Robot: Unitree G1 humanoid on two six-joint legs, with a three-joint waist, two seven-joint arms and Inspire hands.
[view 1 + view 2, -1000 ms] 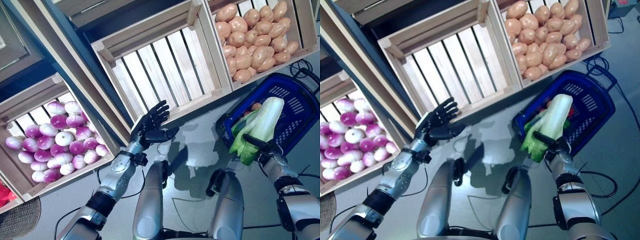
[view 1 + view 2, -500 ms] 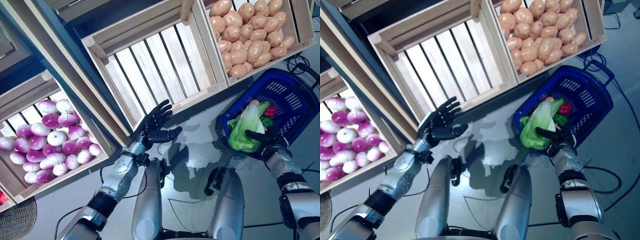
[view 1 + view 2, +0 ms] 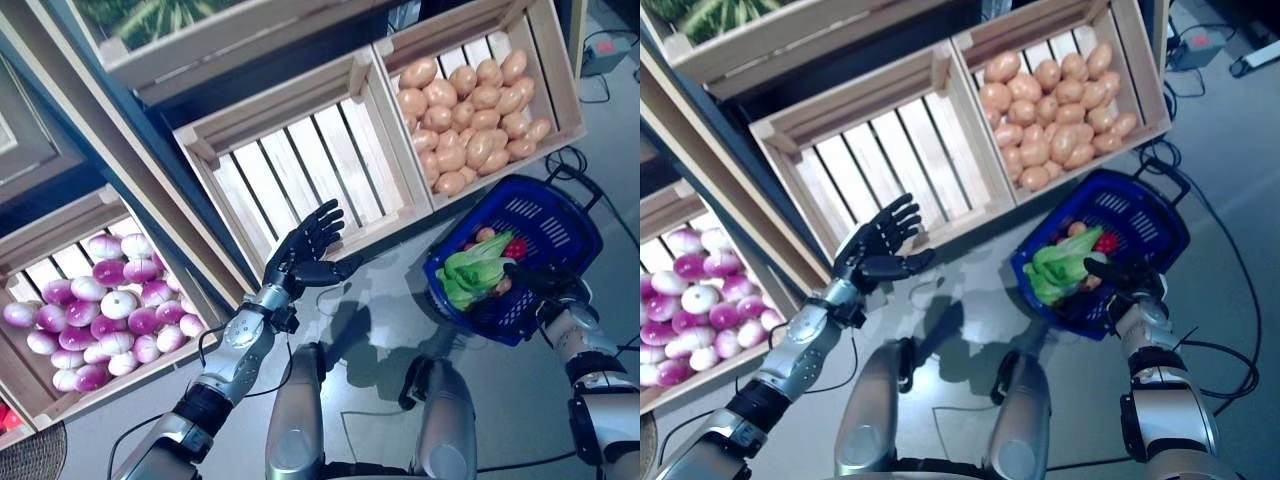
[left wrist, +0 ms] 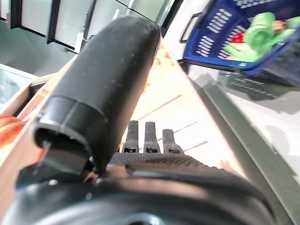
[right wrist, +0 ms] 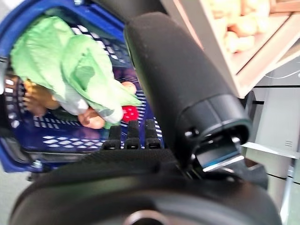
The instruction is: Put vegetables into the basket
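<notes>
Since a second ago the cabbage (image 3: 472,274) has left the right hand (image 3: 543,279) and now lies inside the blue basket (image 3: 560,222), on potatoes and a red vegetable (image 3: 515,248). The right hand hovers over the basket's near rim, fingers straight, holding nothing. The left hand (image 3: 303,251) stays raised, fingers spread, before the empty slatted crate (image 3: 310,165). Potato crate (image 3: 470,112) stands beyond the basket; turnip crate (image 3: 95,305) far left.

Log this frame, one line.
cabbage lying in blue basket | right hand open over basket rim, empty | left hand open, idle near empty crate
</notes>
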